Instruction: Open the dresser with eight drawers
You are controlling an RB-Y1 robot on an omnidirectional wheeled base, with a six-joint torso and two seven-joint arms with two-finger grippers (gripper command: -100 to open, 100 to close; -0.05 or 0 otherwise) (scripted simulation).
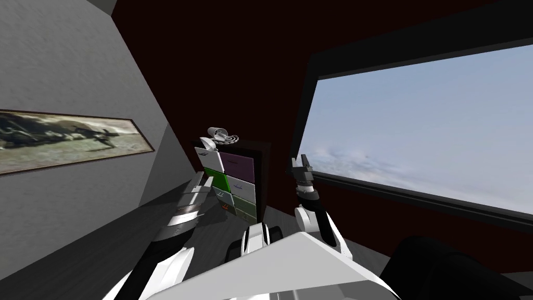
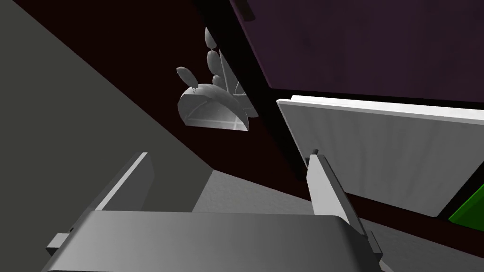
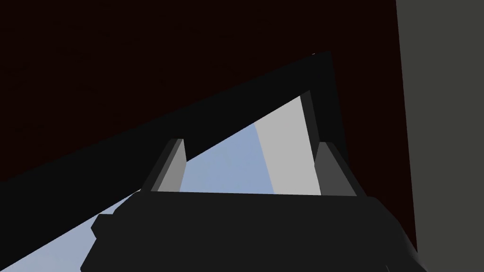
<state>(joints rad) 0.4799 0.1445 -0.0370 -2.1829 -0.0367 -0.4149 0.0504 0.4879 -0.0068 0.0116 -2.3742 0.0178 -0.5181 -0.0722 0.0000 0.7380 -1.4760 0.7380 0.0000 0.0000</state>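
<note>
The robot's left hand (image 2: 227,158) hovers with its fingers spread wide and nothing between them. It is just beside the edge of a white drawer front (image 2: 378,146) in the left column of the dresser (image 1: 235,179). One finger (image 2: 326,184) lies close to that front's side edge, though whether it touches cannot be told.

The step in hand looks like getting a hold on this drawer. To do it well, the left hand should probably shift across until the edge, or a pull, sits squarely between the fingers. It should then close firmly and draw straight out along the drawer's run. An angled pull could jam the drawer or let the thin blades slip off. A dark handle shows by the right finger's tip in the left wrist view, so that may be the best purchase.

The right hand (image 1: 301,165) is held up near the window (image 1: 427,135), fingers apart and empty, and is best kept out of the way.

The dresser stands on the floor against the dark red wall (image 1: 218,67), between the grey side wall and the window. It is a dark frame holding two columns of drawers. Besides the white fronts there is a purple front (image 2: 359,42) and a green front (image 2: 468,210). The white drawer front at the top left appears to stand out from the frame rather than sit flush. A grey ornament (image 2: 212,106), a bowl with leaf-like shapes, sits on top.
</note>
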